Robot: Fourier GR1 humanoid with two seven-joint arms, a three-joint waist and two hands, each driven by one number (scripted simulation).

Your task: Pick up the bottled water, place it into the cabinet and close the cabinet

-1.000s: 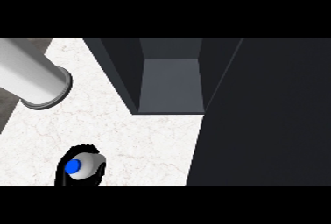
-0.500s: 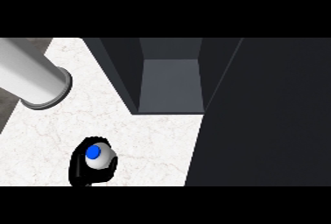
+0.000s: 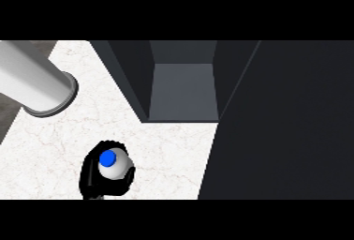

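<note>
Firstly, we record one hand in view: the left hand (image 3: 90,174), black, low in the head view and left of centre. Its fingers are curled round the water bottle (image 3: 116,168), with black showing along the bottle's left side, over its far side and again at its lower right. We judge the hand closed on the bottle. Only a small grey piece of the forearm is visible behind it.

We see the bottle from above as a pale rounded body with a blue cap (image 3: 107,158) facing up towards the camera. The hand hides its lower part, so we cannot tell whether its base touches the surface.

Bottle and hand lie over the white marbled counter (image 3: 166,152), which runs from the lower edge up the left half of the view.

Beyond the bottle, up and to the right, we note the cabinet (image 3: 181,91): a dark grey box, open, with its grey inner floor exposed between two dark side walls. The bottle is outside it, well apart from the opening.

A broad dark panel (image 3: 290,126) covers the right side of the view beside the cabinet; we cannot tell whether it is the door.

At upper left, a large grey cylinder (image 3: 34,84) with a flanged end slants in over the counter's edge.
</note>
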